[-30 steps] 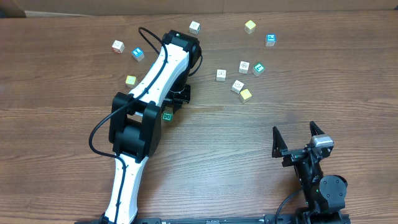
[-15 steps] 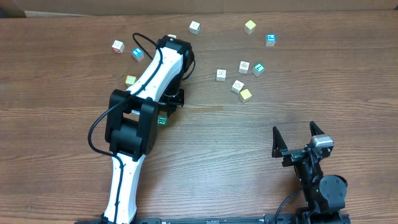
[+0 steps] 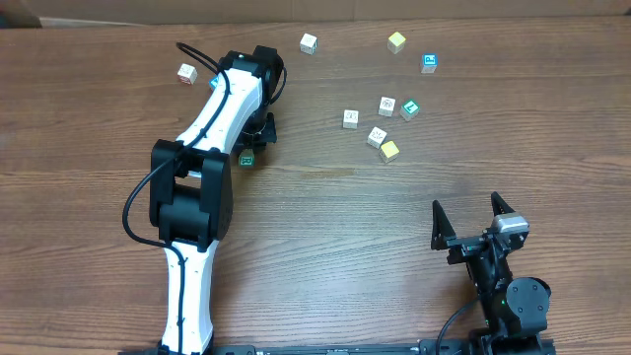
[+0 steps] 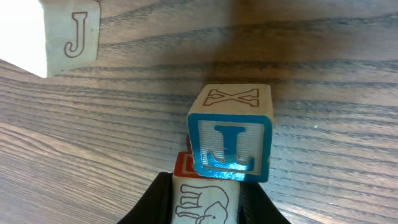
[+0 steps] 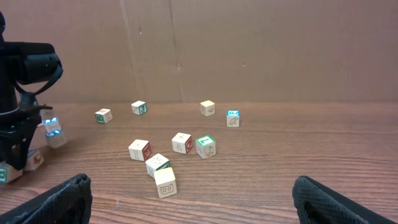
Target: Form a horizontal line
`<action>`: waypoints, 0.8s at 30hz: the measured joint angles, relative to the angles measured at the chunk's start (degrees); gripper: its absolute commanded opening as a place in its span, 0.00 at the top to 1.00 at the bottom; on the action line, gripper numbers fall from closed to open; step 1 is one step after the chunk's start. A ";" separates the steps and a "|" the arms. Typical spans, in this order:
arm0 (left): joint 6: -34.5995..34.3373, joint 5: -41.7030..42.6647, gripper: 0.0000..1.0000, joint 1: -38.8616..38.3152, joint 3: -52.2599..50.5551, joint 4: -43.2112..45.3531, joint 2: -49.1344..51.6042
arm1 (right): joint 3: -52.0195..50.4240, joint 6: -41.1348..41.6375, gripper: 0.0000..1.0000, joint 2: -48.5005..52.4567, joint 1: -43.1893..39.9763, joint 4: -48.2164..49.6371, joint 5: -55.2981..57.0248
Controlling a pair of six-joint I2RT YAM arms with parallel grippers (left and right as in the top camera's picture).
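The left gripper (image 4: 208, 199), low over the desk's (image 3: 394, 247) far-left part, is closed narrowly on an elephant-printed block (image 4: 202, 211). The blue L cube (image 4: 229, 149) lies straight ahead, touching or just short of that block, with the J cube (image 4: 62, 37) farther on and leftward in the wrist view. No finished horizontal line shows yet; I judge the held block must land level with the L cube, side by side, for a row parallel to the far edge. The right gripper (image 3: 465, 202), wide open and empty by the near right corner, is well apart, so the left arm is nearer.
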 measured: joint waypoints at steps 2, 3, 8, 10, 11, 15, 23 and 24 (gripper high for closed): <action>0.00 0.22 0.86 -0.07 0.00 0.20 -0.02 | 0.00 -0.04 0.00 0.00 0.00 -0.02 0.00; 0.00 0.24 0.86 -0.11 0.00 0.13 -0.02 | 0.00 -0.02 0.00 0.00 0.00 -0.02 0.00; 0.02 1.22 0.95 -0.22 -0.02 -4.39 -0.02 | 0.00 0.00 0.00 0.00 0.00 0.00 0.00; 0.20 1.64 0.96 -0.22 -0.07 -7.61 0.00 | 0.00 -0.04 0.00 0.00 0.00 -0.04 0.00; 0.20 1.75 0.96 -0.22 -0.07 -8.85 0.00 | 0.00 0.00 0.00 0.00 0.00 0.00 0.00; 0.17 2.12 0.95 -0.22 -0.11 -12.15 0.00 | 0.00 0.00 0.00 0.00 0.00 -0.04 -0.02; -0.09 2.21 0.95 -0.26 -0.15 -17.77 -0.02 | 0.00 0.00 0.00 0.00 0.00 0.00 0.00; -0.33 2.03 0.95 -0.26 -0.20 -18.25 -0.07 | 0.00 0.00 0.00 0.00 0.00 0.00 0.02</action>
